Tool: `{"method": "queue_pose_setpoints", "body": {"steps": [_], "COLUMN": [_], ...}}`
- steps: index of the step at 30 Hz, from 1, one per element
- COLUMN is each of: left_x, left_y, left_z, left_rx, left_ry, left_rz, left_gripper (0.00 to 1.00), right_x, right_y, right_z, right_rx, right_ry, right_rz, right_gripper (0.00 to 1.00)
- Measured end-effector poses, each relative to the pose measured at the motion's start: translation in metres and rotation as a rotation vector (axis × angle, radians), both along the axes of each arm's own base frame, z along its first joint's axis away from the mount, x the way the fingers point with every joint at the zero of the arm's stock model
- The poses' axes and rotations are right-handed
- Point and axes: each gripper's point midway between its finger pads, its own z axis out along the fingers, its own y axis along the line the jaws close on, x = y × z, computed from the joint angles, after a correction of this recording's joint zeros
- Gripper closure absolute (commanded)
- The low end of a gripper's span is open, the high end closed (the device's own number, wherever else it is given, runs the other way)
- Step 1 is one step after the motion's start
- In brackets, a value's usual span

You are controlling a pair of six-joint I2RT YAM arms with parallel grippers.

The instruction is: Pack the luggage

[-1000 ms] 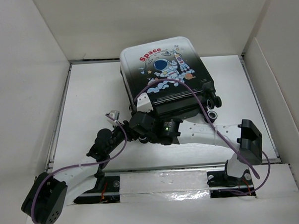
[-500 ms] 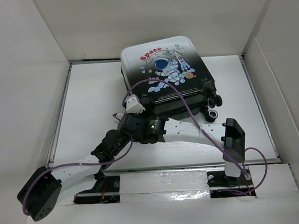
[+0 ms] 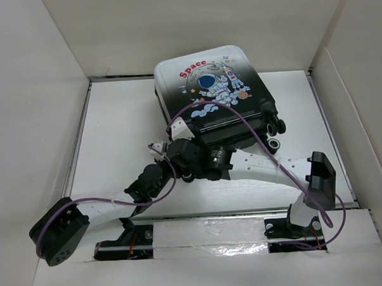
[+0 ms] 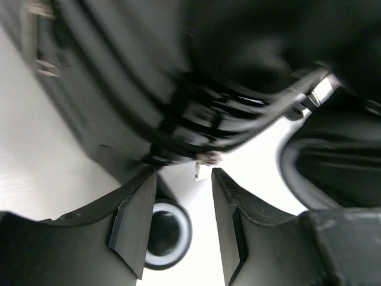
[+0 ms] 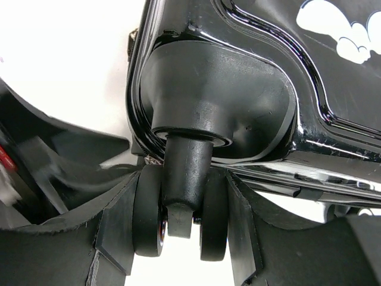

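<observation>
White surface, white walls. Suitcase (image 3: 211, 91) lies closed and flat at the far edge centre, wheel end facing the near edge. Right tool (image 5: 181, 223) clamps its near-left wheel (image 5: 149, 214). Left tool (image 4: 184, 202) is just beside, fingers parted, empty.

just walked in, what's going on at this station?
The small hard-shell suitcase with the astronaut print lies closed on the white table. Both arms crowd its near-left corner. The right claw grips a black caster wheel there. The left claw is open beside the shell, though its view is blurred.
</observation>
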Motion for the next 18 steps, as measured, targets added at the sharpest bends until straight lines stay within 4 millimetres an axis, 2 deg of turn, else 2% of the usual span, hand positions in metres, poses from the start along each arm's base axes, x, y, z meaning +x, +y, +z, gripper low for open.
{"method": "queue_pose_setpoints", "body": {"steps": [4, 13, 14, 16, 17, 18], "left_x": [-0.013, -0.001, -0.001, 0.001, 0.002, 0.002], "left_y": [-0.024, -0.019, -0.019, -0.018, -0.017, -0.019], "left_z": [0.009, 0.012, 0.012, 0.009, 0.009, 0.009], "left_rx": [0.011, 0.032, 0.035, 0.043, 0.048, 0.045], "left_ry": [-0.030, -0.042, -0.040, -0.035, -0.034, -0.032], "left_rz": [-0.039, 0.058, 0.068, 0.090, 0.097, 0.095], "left_gripper": [0.62, 0.69, 0.76, 0.84, 0.96, 1.00], "right_x": [-0.002, -0.004, -0.004, -0.005, -0.005, -0.005], "right_y": [0.001, 0.002, 0.001, 0.001, 0.001, 0.001], "right_z": [-0.002, -0.003, -0.003, -0.003, -0.003, -0.003], "right_rx": [0.000, 0.024, 0.030, 0.037, 0.042, 0.046], "right_ry": [0.012, 0.019, 0.020, 0.023, 0.023, 0.023], "right_rz": [0.018, 0.047, 0.050, 0.056, 0.059, 0.059], "right_gripper": [0.80, 0.81, 0.81, 0.82, 0.82, 0.82]}}
